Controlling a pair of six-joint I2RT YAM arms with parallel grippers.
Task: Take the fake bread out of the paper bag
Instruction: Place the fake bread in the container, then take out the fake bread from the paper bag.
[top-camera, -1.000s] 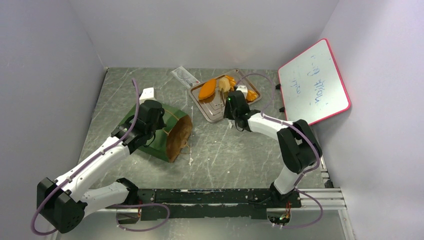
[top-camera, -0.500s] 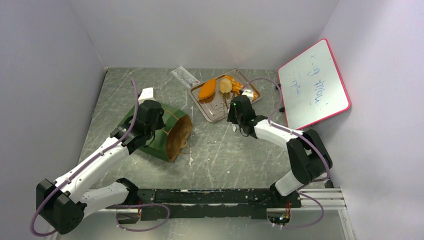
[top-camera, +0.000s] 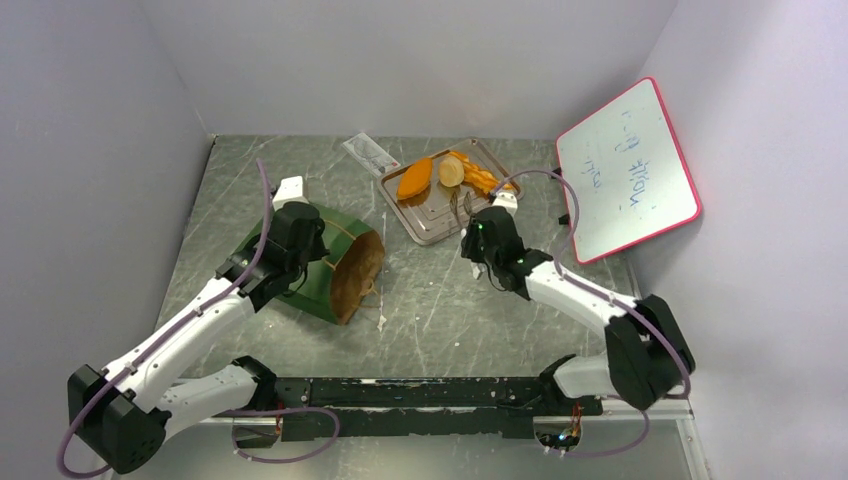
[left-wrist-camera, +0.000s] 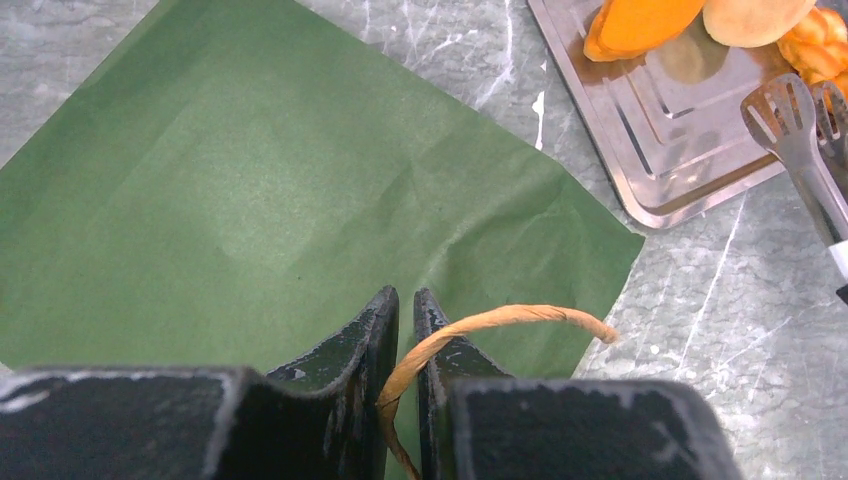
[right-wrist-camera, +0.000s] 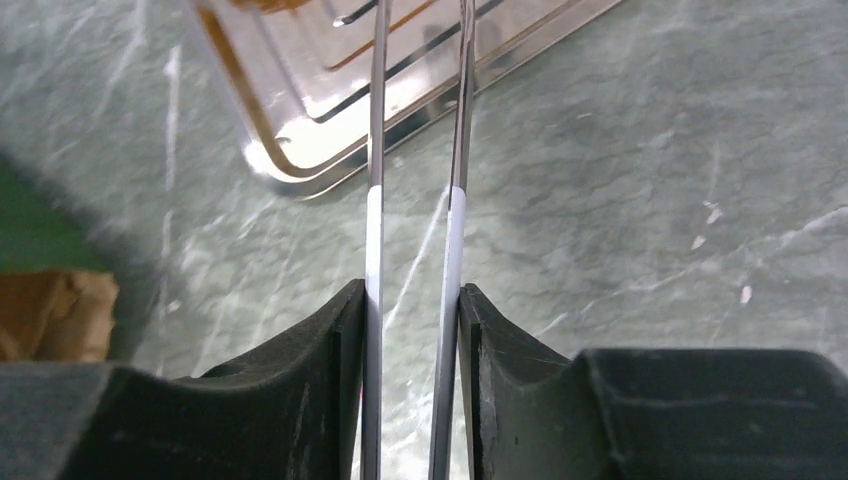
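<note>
1. Clamps left end effector (left-wrist-camera: 405, 310) shut on the tan handle (left-wrist-camera: 500, 322), seemingly to steady the paper bag (left-wrist-camera: 250, 200) lying sideways on the bench (top-camera: 450, 310), mouth open.
2. Squeezes metal tongs (right-wrist-camera: 373, 230) in right end effector (right-wrist-camera: 412, 300), empty tips over the tray's (top-camera: 432, 222) near edge.
3. Spots the fake bread (top-camera: 415, 178) on the tray, well apart from the bag.

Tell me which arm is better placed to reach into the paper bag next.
Right. The right claw grips the tongs at the tray, and the paper bag's open mouth faces that side. The left claw is shut on the bag's handle, so it is occupied.
</note>
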